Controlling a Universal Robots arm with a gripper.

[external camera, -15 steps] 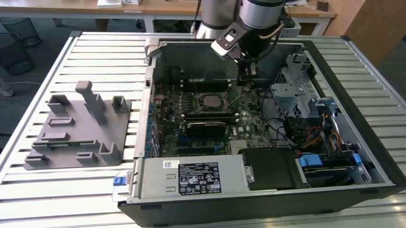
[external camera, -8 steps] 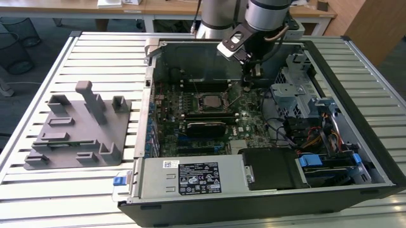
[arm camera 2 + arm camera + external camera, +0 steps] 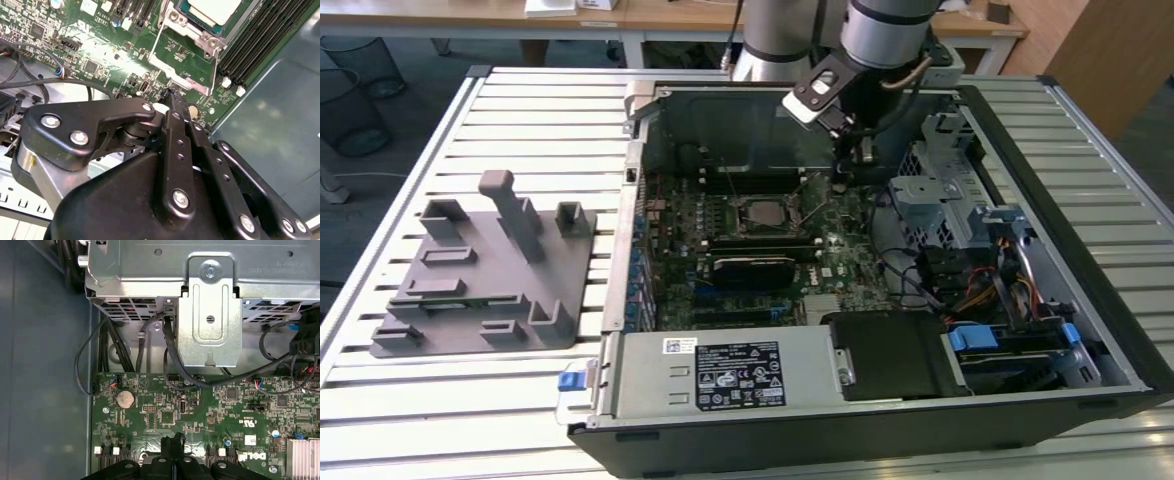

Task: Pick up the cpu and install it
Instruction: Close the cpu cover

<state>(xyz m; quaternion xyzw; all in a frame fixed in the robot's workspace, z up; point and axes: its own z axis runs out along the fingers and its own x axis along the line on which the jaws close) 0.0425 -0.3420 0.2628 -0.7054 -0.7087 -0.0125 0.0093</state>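
Observation:
The cpu [image 3: 212,9] lies in the socket on the green motherboard [image 3: 100,55], its pale silvery top facing up inside the metal socket frame. In the exterior view the cpu's socket [image 3: 761,212] is in the middle of the open computer case [image 3: 1067,250]. My gripper [image 3: 865,155] hangs over the board to the exterior view's right of the socket, apart from the cpu. Its black fingers [image 3: 172,107] are pressed together with nothing between them. In the first wrist view the gripper [image 3: 173,441] has its closed tips just above the board.
A grey plastic tray with upright posts [image 3: 487,270] stands on the slatted table at the exterior view's left. Inside the case are a black ribbed block [image 3: 750,268], a metal drive cage [image 3: 210,315], loose cables [image 3: 172,365] and a power supply [image 3: 720,372].

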